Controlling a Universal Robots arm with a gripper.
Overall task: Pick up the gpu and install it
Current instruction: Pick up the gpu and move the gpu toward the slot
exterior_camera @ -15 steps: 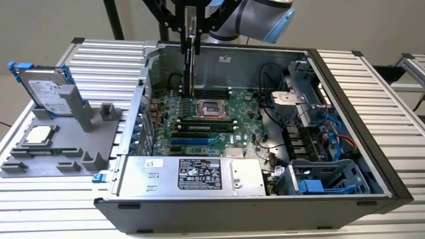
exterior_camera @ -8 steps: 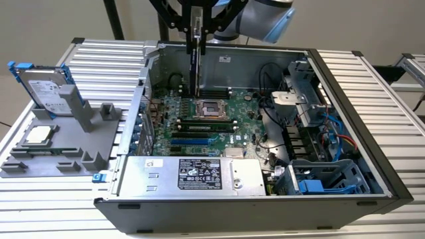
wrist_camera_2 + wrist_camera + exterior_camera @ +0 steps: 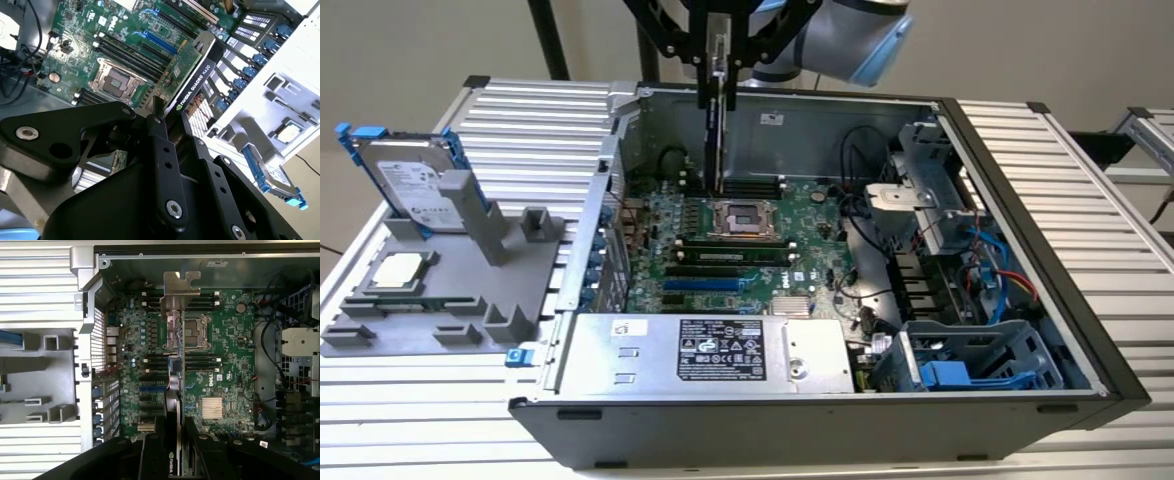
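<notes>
One gpu (image 3: 716, 120) pinched tight in my gripper (image 3: 716, 45), hanging edge-on above socket (image 3: 744, 215) — bracket end towards the far case wall. I judge upright hold keeps it clear of case (image 3: 801, 125) walls; not yet seated in slots (image 3: 700, 285) beside socket.

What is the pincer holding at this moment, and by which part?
The pincer holds the gpu, clamped across its faces near the middle of its upper edge, above the motherboard.

The gripper (image 3: 169, 119) is made of black links pinned with silver screws; the arm (image 3: 857, 38) is cased in grey and pale blue.
</notes>
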